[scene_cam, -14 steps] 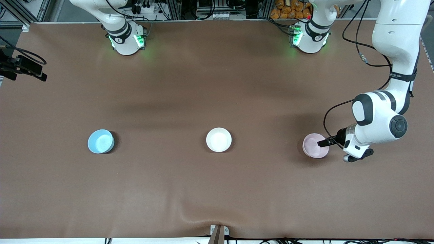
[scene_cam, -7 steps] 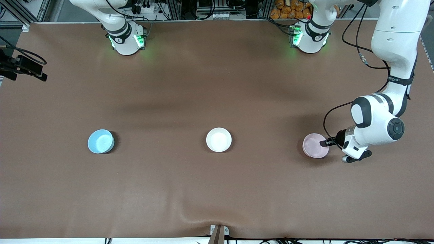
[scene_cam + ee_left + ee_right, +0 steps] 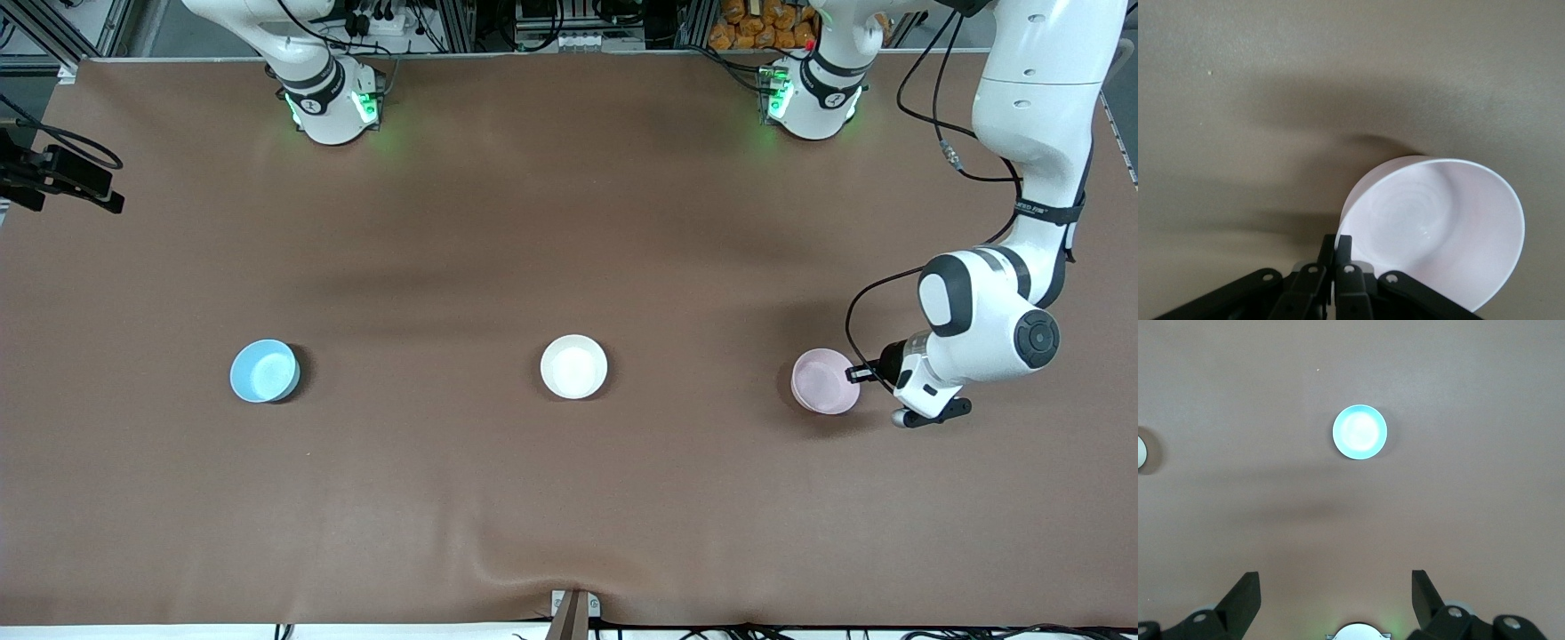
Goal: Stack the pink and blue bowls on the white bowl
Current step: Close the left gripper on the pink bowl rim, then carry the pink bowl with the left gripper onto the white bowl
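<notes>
Bowls are sitting in a row across the table (image 3: 498, 498): the pink bowl (image 3: 824, 380) toward the left arm's end, the white bowl (image 3: 573, 365) in the middle, the blue bowl (image 3: 263, 370) toward the right arm's end, all well apart and none stacked yet. The left gripper (image 3: 855, 374) is pinching the pink bowl's rim on the side facing the left arm's end; in the left wrist view its fingers (image 3: 1343, 263) are squeezed together on the thin wall, one inside and one outside, and the pink bowl (image 3: 1441, 227) is looking slightly tipped, though whether it is clear of the table I cannot tell. The right gripper (image 3: 1336, 597) is waiting high over the blue bowl (image 3: 1359, 431), its fingers spread wide and holding nothing; the arm's hand is showing at the left edge of the front view. By my judgement the first step is in hand: the grasp on the pink bowl is made and the carry is not yet done. The next move is calling for a lift high enough to clear the white bowl's rim, a carry toward the middle, then a level lowering so the pink bowl is nesting inside rather than catching an edge. A one-sided rim pinch is likely letting the bowl swing, so going slowly seems wise.
</notes>
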Available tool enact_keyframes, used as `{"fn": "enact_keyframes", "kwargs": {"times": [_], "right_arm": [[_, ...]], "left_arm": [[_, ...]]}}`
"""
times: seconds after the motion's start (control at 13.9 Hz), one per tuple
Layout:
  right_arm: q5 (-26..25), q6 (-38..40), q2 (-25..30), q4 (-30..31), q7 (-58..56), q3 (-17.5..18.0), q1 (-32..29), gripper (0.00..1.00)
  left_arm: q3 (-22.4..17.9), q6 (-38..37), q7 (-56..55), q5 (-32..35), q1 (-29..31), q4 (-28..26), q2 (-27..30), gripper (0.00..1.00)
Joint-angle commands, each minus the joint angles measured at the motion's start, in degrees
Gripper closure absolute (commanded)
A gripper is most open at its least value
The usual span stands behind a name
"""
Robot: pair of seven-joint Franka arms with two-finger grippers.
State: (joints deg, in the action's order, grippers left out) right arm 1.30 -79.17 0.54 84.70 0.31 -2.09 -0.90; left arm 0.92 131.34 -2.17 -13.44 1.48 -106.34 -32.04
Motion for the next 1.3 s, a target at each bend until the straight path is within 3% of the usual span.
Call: {"fn": "enact_keyframes", "kwargs": {"times": [0.0, 0.29, 0.86, 1.22], "right_arm": [[-1.13, 0.33, -0.10, -0.41, 0.22, -0.28, 0.72, 0.00], [-1.13, 0.33, -0.10, -0.41, 0.22, -0.28, 0.72, 0.00], [-1.13, 0.33, -0.10, -0.41, 0.22, -0.28, 0.72, 0.00], [-1.13, 0.33, -0.10, -0.41, 0.22, -0.28, 0.72, 0.00]], "left_arm": [[2.05, 0.14, 1.47, -1.24, 0.45, 1.40, -0.13, 1.00], [8.64, 0.14, -0.81, -6.06, 0.10, 1.49, 3.38, 1.00], [19.45, -0.21, -18.62, -6.16, -1.65, 3.86, 3.74, 1.00], [19.64, -0.21, -38.31, -5.72, -12.53, 11.67, 0.15, 1.00]]}}
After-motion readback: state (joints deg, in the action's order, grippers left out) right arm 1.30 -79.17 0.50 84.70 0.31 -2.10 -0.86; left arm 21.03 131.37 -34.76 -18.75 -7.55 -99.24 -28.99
